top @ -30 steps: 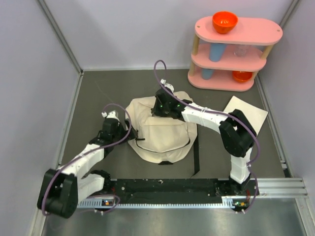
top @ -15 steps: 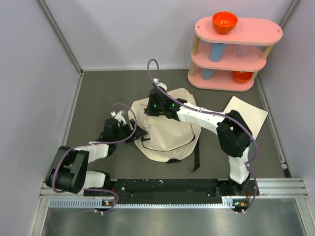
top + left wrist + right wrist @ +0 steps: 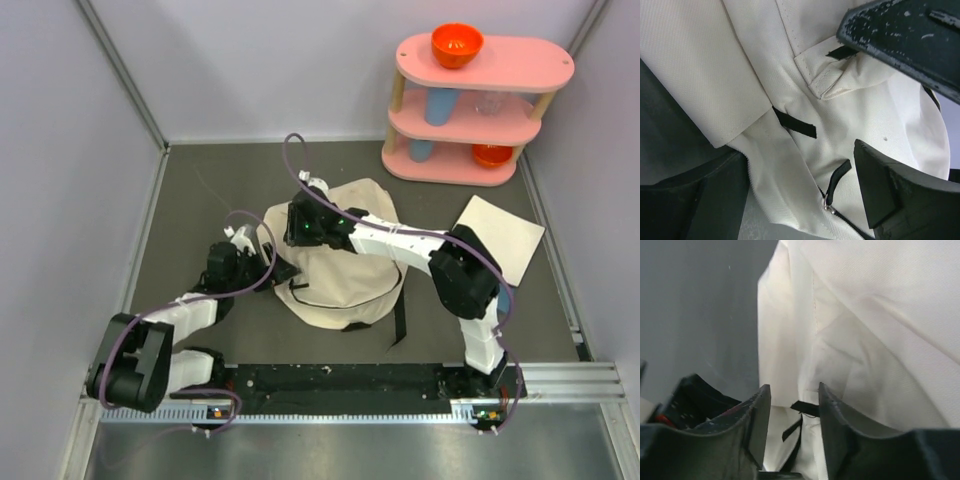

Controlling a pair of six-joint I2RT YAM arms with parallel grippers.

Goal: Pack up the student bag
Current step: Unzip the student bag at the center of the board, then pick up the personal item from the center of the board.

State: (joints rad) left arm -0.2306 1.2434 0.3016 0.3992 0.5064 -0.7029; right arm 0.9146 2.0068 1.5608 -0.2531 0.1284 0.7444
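Observation:
The student bag (image 3: 345,280), a soft beige canvas backpack with black trim, lies flat on the dark table. My left gripper (image 3: 277,270) is at its left edge, open wide. In the left wrist view the gripper (image 3: 800,200) straddles bag fabric (image 3: 765,90) and a black zipper pull (image 3: 834,190), pinching nothing. My right gripper (image 3: 296,228) hovers over the bag's upper left corner. In the right wrist view that gripper (image 3: 794,410) stands open, with cream fabric (image 3: 865,330) and a black tab (image 3: 805,408) showing past the gap.
A pink three-tier shelf (image 3: 480,100) stands at the back right, holding an orange bowl (image 3: 457,44) on top, blue cups (image 3: 440,105) and a second orange bowl (image 3: 492,154) below. A white sheet (image 3: 500,235) lies right of the bag. Walls close in on three sides.
My right gripper slid left along the bag's top edge and opened from shut. My left arm swung in toward the bag's left side.

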